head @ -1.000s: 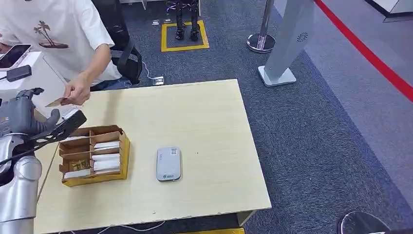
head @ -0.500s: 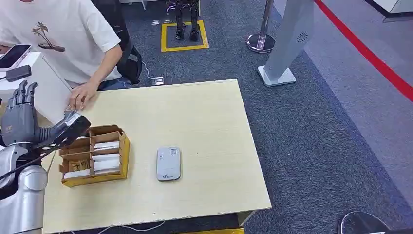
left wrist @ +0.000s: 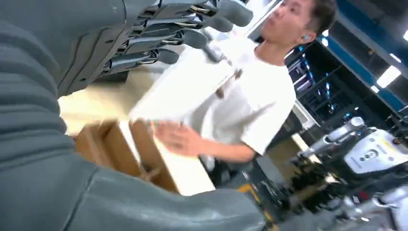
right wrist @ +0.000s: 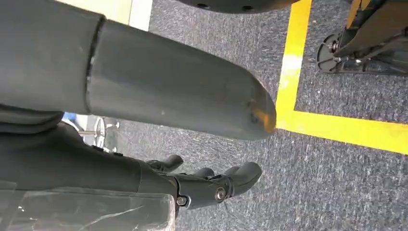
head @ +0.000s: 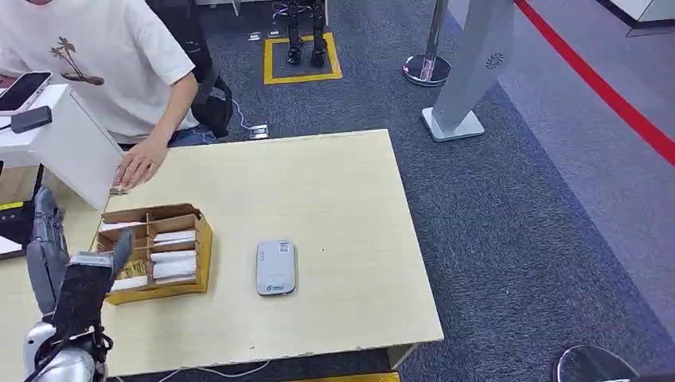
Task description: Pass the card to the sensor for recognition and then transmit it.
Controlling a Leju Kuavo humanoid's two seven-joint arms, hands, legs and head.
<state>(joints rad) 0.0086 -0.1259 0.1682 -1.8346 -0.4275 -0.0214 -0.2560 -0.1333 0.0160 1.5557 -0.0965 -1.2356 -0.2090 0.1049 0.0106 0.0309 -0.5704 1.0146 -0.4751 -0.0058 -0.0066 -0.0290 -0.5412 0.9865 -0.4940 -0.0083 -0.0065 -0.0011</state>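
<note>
My left hand [head: 68,267] is held high over the table's near left corner, fingers straight and spread, holding nothing; the left wrist view shows the same empty hand [left wrist: 96,48]. The grey card sensor [head: 275,267] lies flat mid-table, well to the right of that hand. Between them stands a cardboard box [head: 151,253] with white cards in its compartments. A person's hand [head: 142,165] rests on the table's far left edge, with a small flat thing [head: 119,189] just under it; I cannot tell if it is the card. My right hand [right wrist: 144,86] hangs over the floor, empty.
A person in a white shirt [head: 103,64] sits at the far left behind a tilted white box [head: 76,147]. A phone [head: 24,89] lies on a side desk. Beyond the table are grey carpet, a grey gate post [head: 470,72] and a yellow floor square [head: 302,60].
My left hand moved from beside the person's hand to the table's near left corner. The person, who held a card at first, lowered that hand onto the table.
</note>
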